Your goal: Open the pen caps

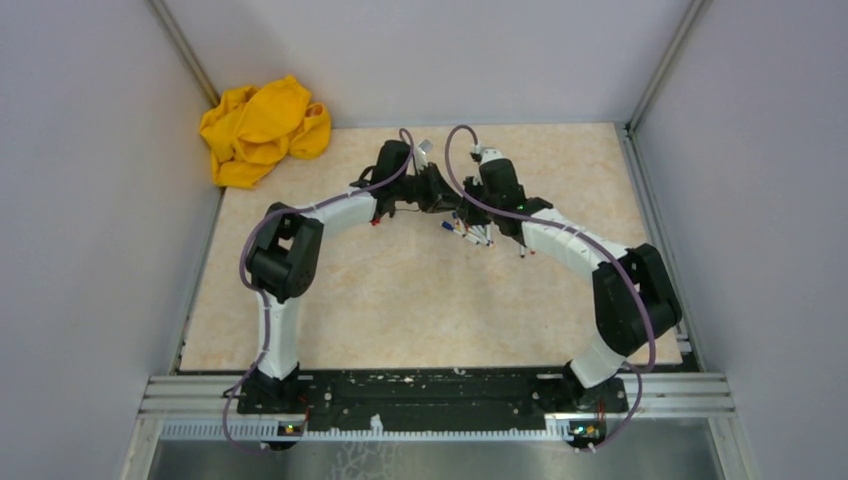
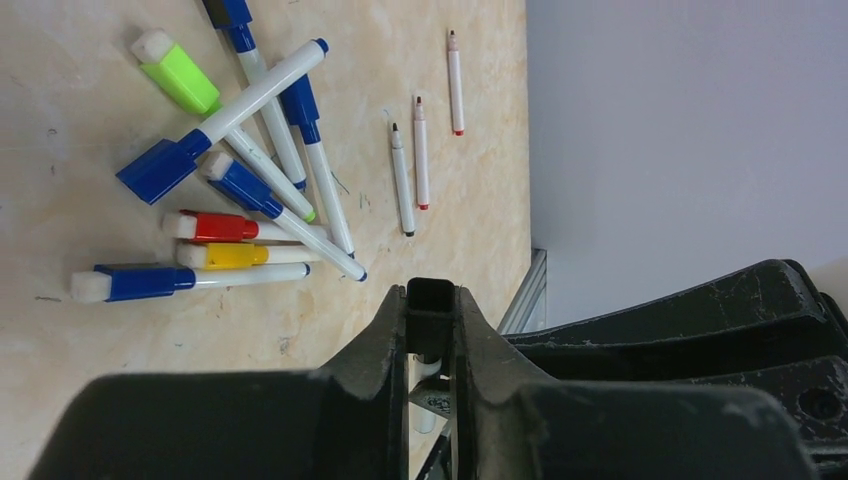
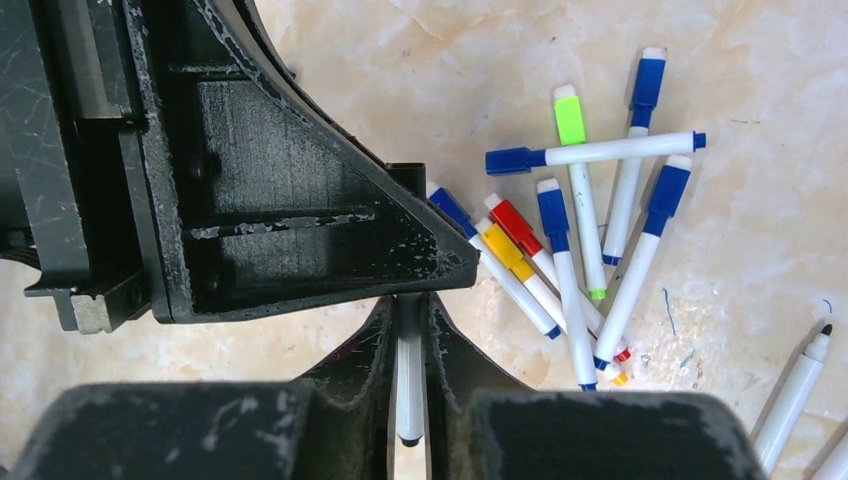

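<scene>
1. table [image 1: 420, 300]: arms meet at far centre.
2. right gripper [image 3: 408, 308] narrow, clamping white pen barrel [image 3: 408, 390]; left gripper [image 2: 432, 302] narrow on its pen cap [image 2: 432, 292].
3. Barrel axis runs gripper to gripper.
4. Other pen caps [image 3: 515, 225], on pens, just nearer.

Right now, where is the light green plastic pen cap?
In the right wrist view, the light green plastic pen cap lies upper right, left of a dark blue plastic cap, above the white pen crossing its barrel.
</scene>
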